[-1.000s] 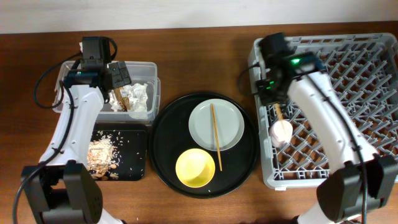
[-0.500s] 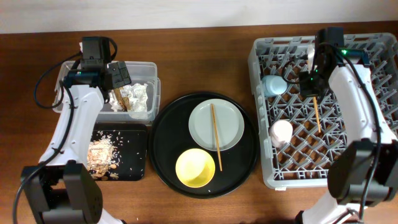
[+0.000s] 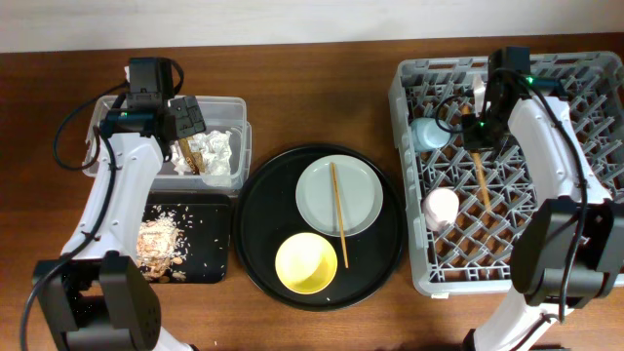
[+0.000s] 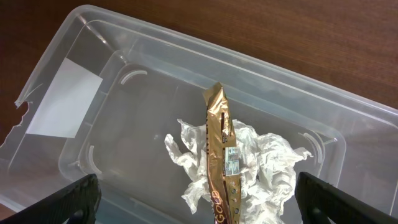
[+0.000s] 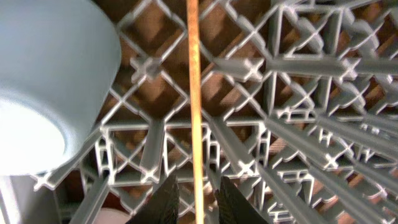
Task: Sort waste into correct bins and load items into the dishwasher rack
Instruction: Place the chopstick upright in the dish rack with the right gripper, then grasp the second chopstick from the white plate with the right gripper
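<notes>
Resting on grey rack (image 3: 585, 64) grid: thin, straight, orange-brown wooden chopstick (image 3: 481, 181).

Pretty sure this is a robotics lab bench dressed up as a dish-clearing station. A white-and-black left arm (image 3: 122, 185) and right arm (image 3: 546, 146), cables hanging loose, stand over a brown wood-grain surface (image 3: 312, 107) against a plain pale wall (image 3: 292, 19). Laid out on it: a grey canteen-style dish rack (image 3: 595, 107), a round black tray (image 3: 258, 224), a clear tub (image 3: 234, 105) and a shallow black tray (image 3: 210, 219) of food scraps (image 3: 156, 239).
</notes>
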{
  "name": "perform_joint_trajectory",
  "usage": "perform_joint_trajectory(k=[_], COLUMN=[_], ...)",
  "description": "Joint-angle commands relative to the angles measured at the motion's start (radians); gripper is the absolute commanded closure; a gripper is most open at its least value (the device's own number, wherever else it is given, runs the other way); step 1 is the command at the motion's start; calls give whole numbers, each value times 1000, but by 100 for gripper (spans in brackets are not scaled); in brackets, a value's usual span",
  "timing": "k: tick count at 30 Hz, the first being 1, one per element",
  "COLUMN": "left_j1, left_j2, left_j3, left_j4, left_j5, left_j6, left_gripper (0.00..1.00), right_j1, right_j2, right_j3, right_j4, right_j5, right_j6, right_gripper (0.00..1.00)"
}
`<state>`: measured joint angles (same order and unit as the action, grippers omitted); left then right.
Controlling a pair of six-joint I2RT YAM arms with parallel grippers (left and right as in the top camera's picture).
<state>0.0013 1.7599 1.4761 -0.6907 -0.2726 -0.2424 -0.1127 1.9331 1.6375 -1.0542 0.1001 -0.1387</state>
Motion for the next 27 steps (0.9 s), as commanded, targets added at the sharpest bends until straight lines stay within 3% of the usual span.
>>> perform_joint_trajectory(k=[1,4,8,12,19,27], left_j1=[3,4,3,3,3,3], left_j2=[9,9,9,9,9,9], left_j3=[-5,-5,-5,-5,-5,-5], left_j4=[2,2,2,2,2,2], left_j5=[4,4,4,4,4,4], left_j6=[5,5,5,5,5,5], left_gripper=[1,1,1,1,1,1], right_j1=[-5,-4,34,153,429,571], right_j2=[-3,-10,-18,-17,-16,-15], right_j3=[73,174,278,216,-49,-266], right_j4=[-66,-198,-420,-464,-178,155], right_j5=[-13,-107,-533,-559,-423,-328], right_j6=[34,54,37,45,303,341], right_gripper=[75,72,67,64,55,44])
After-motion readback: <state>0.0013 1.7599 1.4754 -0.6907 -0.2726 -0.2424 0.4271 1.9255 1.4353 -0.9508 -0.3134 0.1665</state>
